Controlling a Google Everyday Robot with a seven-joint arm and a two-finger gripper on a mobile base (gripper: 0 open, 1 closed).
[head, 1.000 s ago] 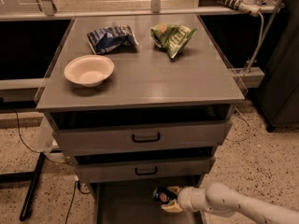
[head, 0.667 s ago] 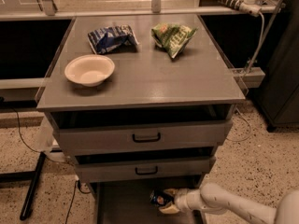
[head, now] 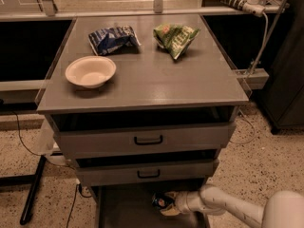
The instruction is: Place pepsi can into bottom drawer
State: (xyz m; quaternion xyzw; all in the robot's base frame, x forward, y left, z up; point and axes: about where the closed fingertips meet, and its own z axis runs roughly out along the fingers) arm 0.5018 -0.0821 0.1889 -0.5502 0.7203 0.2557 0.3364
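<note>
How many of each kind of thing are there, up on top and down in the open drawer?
Snack bags: 2, a blue-and-white bag and a green bag, on the cabinet top.
Bowls: 1, a white bowl, on the cabinet top.
Cans: 1, the pepsi can, held by the gripper over the bottom drawer.
Total: 4.

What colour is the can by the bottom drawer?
Dark blue, seen in the camera view: the gripper holds the pepsi can at the bottom drawer.

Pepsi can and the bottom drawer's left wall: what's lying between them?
Only bare floor of the bottom drawer, seen in the camera view. The gripper holds the pepsi can right of the drawer's centre.
</note>
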